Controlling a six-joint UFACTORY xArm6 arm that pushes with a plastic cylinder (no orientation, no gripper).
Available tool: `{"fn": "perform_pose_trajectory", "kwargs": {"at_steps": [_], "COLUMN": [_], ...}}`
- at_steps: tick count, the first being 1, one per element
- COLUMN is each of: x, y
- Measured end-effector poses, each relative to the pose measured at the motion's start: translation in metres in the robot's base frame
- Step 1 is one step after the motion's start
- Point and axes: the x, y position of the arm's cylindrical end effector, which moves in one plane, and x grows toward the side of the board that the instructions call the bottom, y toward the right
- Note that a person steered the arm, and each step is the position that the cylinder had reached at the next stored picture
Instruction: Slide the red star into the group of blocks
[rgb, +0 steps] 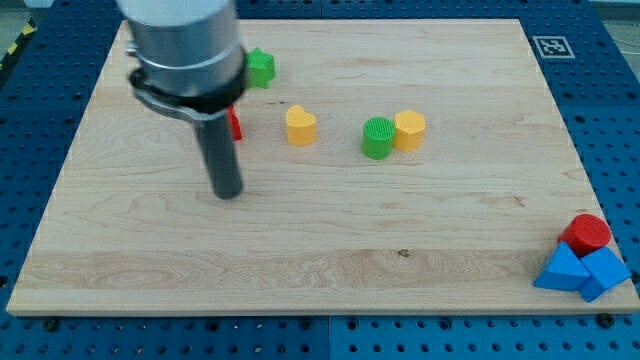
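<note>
A yellow heart (300, 126) is sitting near the table's (420, 250) middle, with a green cylinder (378, 138) touching a yellow hexagon (409, 131) to its right; a green star (260, 67) is peeking out at the view's top; a red cylinder (585, 234) and two blue blocks (580, 270) are crowding the bottom-right corner; the red star (234, 123) is showing only as a sliver behind the rod; my tip (228, 194), the tool, is gripping nothing and moving just below the star.
</note>
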Motion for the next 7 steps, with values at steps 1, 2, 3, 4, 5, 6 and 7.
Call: {"fn": "perform_pose_trajectory", "kwargs": {"at_steps": [1, 2, 3, 4, 5, 6, 7], "x": [-0.047, -0.092, -0.098, -0.098, -0.087, -0.079, -0.073], "y": [-0.037, -0.042, -0.038, -0.020, -0.005, 0.005, 0.025]}}
